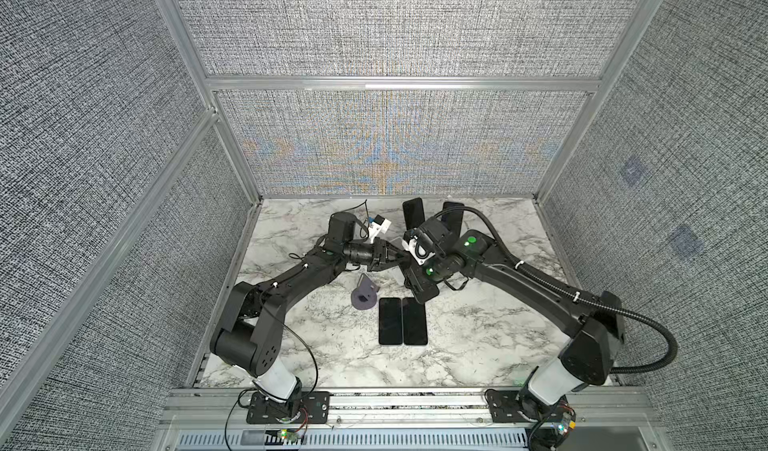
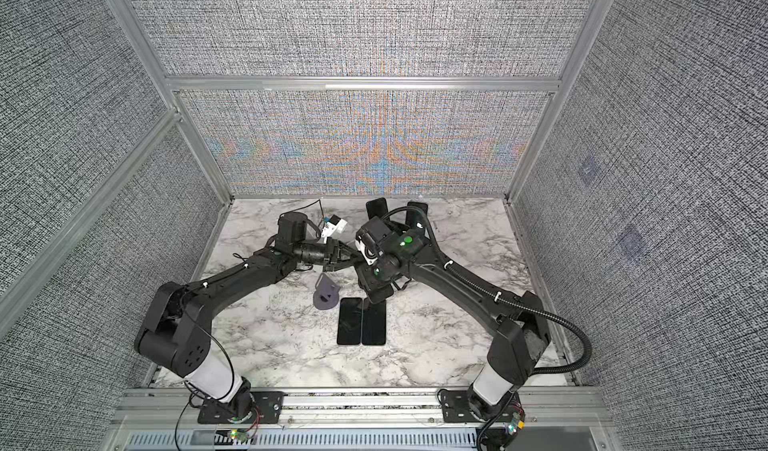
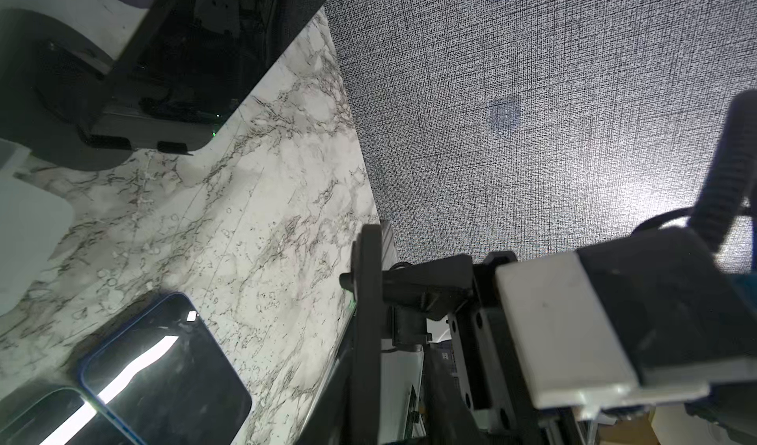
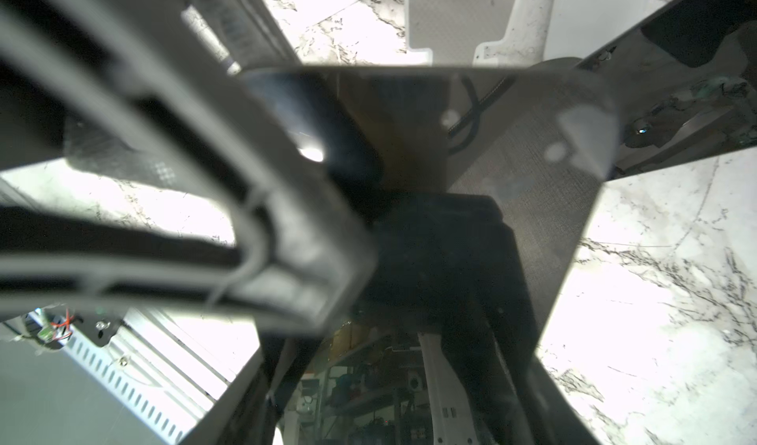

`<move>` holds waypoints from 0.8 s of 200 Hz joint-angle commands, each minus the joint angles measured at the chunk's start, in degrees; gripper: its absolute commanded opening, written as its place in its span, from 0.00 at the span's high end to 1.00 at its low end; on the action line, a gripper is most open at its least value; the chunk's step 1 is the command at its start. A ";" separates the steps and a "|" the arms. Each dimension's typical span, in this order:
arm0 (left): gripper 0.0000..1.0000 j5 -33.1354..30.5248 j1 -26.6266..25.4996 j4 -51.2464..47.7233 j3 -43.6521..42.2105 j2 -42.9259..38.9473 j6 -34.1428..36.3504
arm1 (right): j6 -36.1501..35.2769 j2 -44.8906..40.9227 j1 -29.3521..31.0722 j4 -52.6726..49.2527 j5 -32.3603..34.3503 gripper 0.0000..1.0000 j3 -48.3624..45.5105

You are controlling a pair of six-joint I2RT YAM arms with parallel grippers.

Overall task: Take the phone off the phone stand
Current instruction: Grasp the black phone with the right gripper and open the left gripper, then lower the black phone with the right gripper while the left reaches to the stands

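Gleaming dark and glossy, the phone [image 4: 512, 168] mirrors its surroundings.

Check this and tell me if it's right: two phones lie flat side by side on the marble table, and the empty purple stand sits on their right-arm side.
One point is wrong: the purple stand sits on the left-arm side of the two flat phones, as both top views show. The phones do lie side by side on the marble table, and the stand is empty.
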 commanded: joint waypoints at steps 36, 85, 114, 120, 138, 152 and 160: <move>0.41 0.17 -0.02 0.05 -0.05 -0.69 0.98 | 1.60 -1.65 -1.08 1.51 0.08 0.57 -1.44; 0.35 -2.81 1.73 -8.65 3.07 -1.55 7.81 | 3.52 -5.36 -2.74 -0.72 0.52 0.62 -3.90; 0.36 -6.79 4.82 -22.53 9.88 -1.59 19.95 | 6.05 -8.80 -4.88 -4.05 0.90 0.64 -7.35; 0.37 -8.65 5.12 -27.06 11.96 -1.11 24.23 | 6.92 -9.44 -5.46 -4.95 1.19 0.65 -8.24; 0.38 -16.84 5.26 -39.62 19.36 1.30 36.16 | 10.09 -11.35 -6.22 -5.89 2.50 0.66 -11.93; 0.38 -21.80 5.26 -45.03 23.45 3.75 41.91 | 12.43 -12.76 -6.35 -5.65 2.62 0.66 -15.42; 0.38 -24.04 5.26 -46.88 25.48 5.02 43.75 | 13.65 -13.44 -6.47 -5.03 2.34 0.66 -17.46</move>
